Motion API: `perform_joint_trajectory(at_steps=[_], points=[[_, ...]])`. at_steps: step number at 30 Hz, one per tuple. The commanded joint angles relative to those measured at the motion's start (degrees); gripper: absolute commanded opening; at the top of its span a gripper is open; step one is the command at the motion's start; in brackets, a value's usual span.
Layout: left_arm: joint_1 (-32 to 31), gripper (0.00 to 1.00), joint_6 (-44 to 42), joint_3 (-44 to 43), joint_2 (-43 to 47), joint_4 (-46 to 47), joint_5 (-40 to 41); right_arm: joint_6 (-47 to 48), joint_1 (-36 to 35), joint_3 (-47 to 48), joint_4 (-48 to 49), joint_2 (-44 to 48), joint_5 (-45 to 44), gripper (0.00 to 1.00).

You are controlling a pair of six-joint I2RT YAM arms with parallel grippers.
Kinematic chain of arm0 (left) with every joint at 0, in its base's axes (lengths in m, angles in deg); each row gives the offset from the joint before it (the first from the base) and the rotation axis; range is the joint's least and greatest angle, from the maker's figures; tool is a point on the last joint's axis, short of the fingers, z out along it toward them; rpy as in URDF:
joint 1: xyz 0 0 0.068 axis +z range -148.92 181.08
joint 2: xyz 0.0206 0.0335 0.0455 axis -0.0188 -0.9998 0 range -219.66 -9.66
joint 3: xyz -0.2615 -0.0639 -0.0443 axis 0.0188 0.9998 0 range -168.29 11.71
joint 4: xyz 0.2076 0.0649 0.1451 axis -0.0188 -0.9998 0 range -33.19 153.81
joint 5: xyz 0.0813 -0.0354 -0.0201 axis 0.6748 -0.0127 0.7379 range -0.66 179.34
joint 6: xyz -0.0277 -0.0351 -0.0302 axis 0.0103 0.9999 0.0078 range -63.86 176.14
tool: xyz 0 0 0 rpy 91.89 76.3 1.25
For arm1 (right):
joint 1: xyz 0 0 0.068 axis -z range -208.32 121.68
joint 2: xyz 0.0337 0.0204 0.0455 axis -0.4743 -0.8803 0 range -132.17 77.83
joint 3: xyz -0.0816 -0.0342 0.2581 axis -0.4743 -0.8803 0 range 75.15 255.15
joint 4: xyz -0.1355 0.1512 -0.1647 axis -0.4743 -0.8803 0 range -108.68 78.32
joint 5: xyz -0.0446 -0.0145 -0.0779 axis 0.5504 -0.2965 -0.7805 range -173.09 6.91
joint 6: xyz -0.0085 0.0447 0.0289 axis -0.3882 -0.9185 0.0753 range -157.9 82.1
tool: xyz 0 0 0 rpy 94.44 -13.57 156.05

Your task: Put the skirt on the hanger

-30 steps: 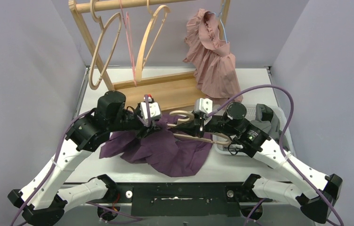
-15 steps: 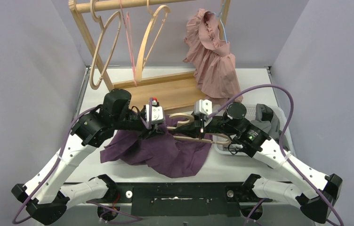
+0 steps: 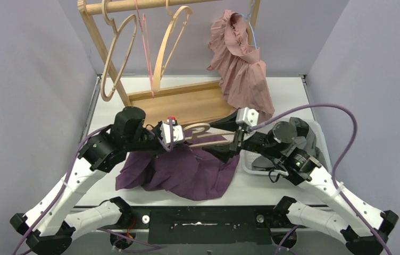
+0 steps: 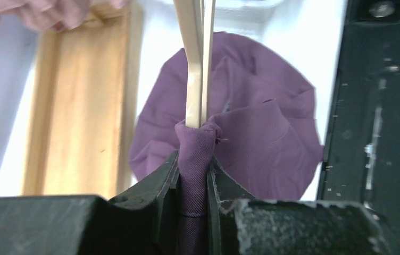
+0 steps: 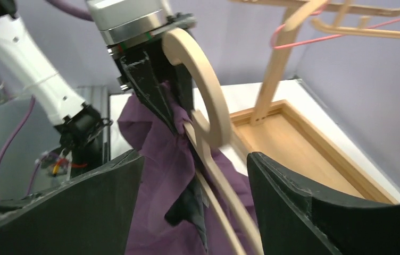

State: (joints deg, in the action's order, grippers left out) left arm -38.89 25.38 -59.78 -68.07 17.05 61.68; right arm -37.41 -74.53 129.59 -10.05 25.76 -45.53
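Observation:
The purple skirt (image 3: 187, 172) lies bunched on the table's near middle, one part lifted. My left gripper (image 3: 179, 139) is shut on a fold of the skirt (image 4: 261, 143), and that fold wraps the end of the wooden hanger (image 4: 195, 79) right at my left gripper (image 4: 193, 170). The hanger (image 3: 200, 129) reaches right from there, hook uppermost. My right gripper (image 3: 228, 142) is open. In its wrist view, the hanger (image 5: 203, 90) and the skirt (image 5: 155, 159) pass between the spread fingers of my right gripper (image 5: 193, 159) without touching them.
A wooden rack (image 3: 102, 48) stands at the back on its tray-like base (image 3: 192, 103). On it hang two bare wooden hangers (image 3: 118, 53) and a pink dress (image 3: 243, 69). A white bin (image 3: 251, 169) sits under the right arm.
My right gripper has let go of the hanger, opened wide and drawn back to the right. My left gripper has closed on the skirt at the hanger's end and come down a little.

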Motion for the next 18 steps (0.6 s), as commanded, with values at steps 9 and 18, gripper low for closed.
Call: perform_joint_trajectory(at_steps=[9, 18], points=[[0.3, 0.0, -7.3, -11.5, 6.0, 13.7, 17.0, -25.1, -0.4, -4.6, -12.9, 14.9, -36.2, 0.76], [0.3, 0.0, -5.5, -14.2, 6.0, 16.0, 11.9, -52.2, -1.5, -9.3, -12.8, 9.2, -51.2, 0.77]])
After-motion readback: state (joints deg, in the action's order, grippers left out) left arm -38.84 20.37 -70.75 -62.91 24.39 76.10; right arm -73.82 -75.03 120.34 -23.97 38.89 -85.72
